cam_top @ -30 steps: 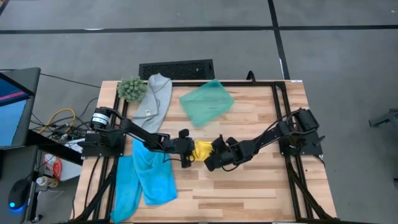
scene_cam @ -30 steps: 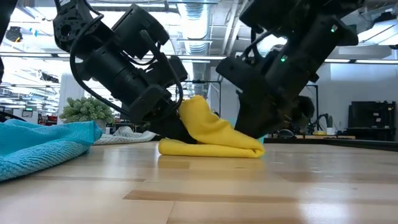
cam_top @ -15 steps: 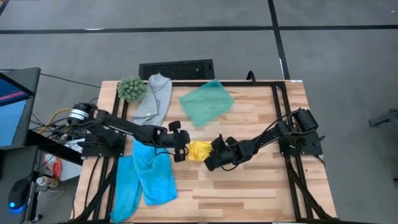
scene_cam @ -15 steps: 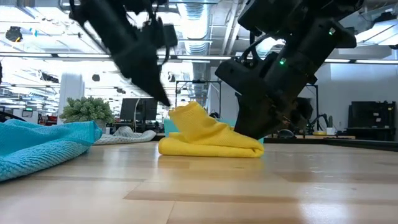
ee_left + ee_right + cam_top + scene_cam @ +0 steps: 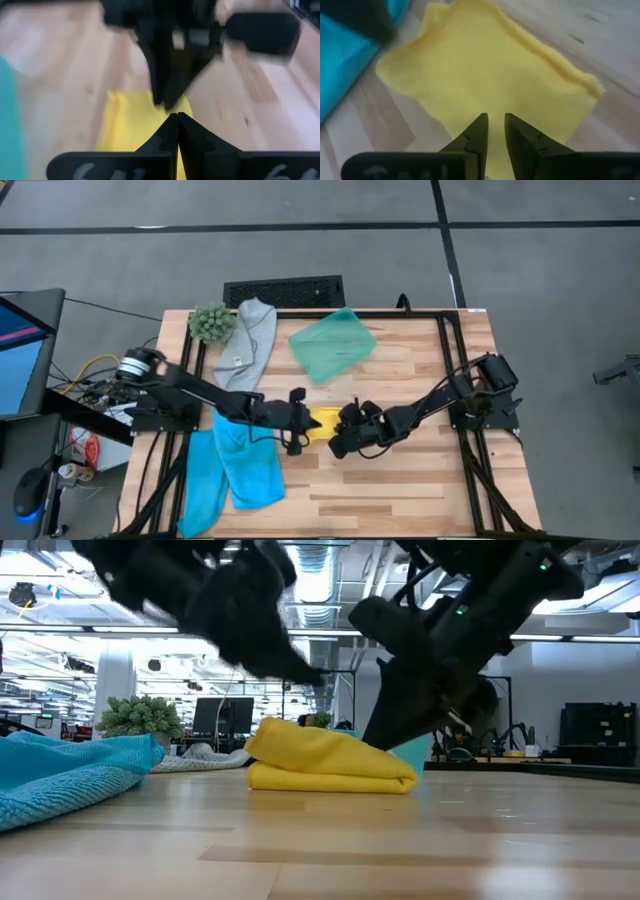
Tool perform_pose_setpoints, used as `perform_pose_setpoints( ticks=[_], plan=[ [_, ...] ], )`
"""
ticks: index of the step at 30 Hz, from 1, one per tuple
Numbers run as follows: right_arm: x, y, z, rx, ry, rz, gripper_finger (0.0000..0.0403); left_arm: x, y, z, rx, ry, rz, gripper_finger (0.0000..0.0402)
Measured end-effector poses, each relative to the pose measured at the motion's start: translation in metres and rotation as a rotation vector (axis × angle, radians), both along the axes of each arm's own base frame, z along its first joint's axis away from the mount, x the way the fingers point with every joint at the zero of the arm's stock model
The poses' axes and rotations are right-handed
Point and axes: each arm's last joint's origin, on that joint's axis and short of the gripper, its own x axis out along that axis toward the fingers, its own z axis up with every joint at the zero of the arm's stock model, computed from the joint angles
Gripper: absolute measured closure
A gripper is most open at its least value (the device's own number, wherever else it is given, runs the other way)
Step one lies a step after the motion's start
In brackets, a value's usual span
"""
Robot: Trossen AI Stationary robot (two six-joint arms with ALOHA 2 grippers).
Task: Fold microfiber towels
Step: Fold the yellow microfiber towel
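Note:
A yellow towel [image 5: 322,420] lies folded flat on the wooden table, at mid-table between the two arms. In the low view it [image 5: 330,762] is a low, layered pad resting on its underside. My left gripper [image 5: 308,423] hangs shut above the towel's left end [image 5: 316,677], clear of it. The left wrist view shows its closed fingertips [image 5: 177,116] over the yellow cloth. My right gripper [image 5: 338,430] is at the towel's right near corner, its fingertips [image 5: 495,117] a narrow gap apart. My right gripper has the yellow towel's corner nearest it [image 5: 495,102], and yellow cloth shows in the narrow gap between its two fingertips. The fingers slant down from the table's right. How many layers they hold cannot be told. The towel lies flat on the table.
Two sky-blue towels [image 5: 240,465] lie spread at the near left, close to the left arm. A light grey towel [image 5: 250,340], a fuzzy green plant ball [image 5: 210,322] and a translucent teal tray [image 5: 332,345] sit along the far side.
My left gripper has risen from the yellow towel's left end and now hangs above it, still shut. The towel's flap, which stood up in a peak on the left, has dropped, and the towel now lies flat and folded.

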Motion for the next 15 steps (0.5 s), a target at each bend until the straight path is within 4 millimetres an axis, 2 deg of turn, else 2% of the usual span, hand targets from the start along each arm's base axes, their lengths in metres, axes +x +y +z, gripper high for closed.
perform_pose_setpoints(
  ticks=[3,5,10,15],
  plan=[
    [-0.001,0.003,0.0,-0.001,-0.001,0.008,0.0315,0.004,0.0,-0.028,-0.001,0.101,-0.01,0.0401],
    [-0.001,0.003,0.0,-0.003,-0.002,0.007,0.0315,0.003,0.0,-0.038,-0.005,0.158,0.0,0.0401],
    [0.0,0.003,0.0,-0.031,-0.001,0.04,0.0315,-0.002,0.0,-0.046,0.027,0.242,0.034,0.0401],
    [0.005,0.008,-0.014,-0.054,0.007,0.087,0.0315,-0.002,0.0,-0.046,0.047,0.238,0.056,0.0401]
  ],
)
